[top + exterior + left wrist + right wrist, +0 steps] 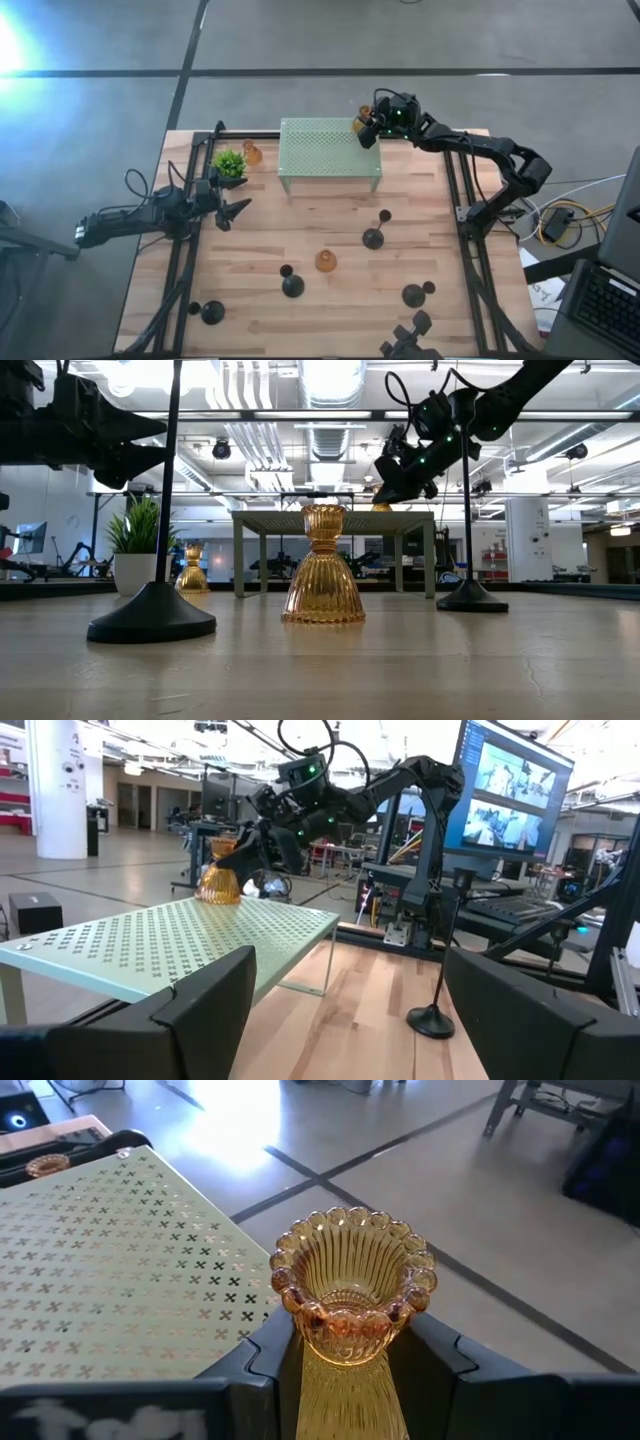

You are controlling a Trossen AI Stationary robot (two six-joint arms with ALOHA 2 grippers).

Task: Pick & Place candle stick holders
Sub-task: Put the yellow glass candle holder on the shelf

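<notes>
Right gripper of mine pinches an amber candle holder at the two o'clock corner of the mint-green stand. My wrist view shows both fingers pressed on its ribbed neck; from above, the holder is mostly hidden. My left gripper waits spread at nine o'clock. The high and low views show the second amber holder upright mid-table, black holders around it.

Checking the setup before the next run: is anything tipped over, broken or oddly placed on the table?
Nothing stands out. The black holders and the amber holder on the table stand upright, as does the potted plant. The right gripper holds another amber holder upright at the mint-green stand's corner.
</notes>
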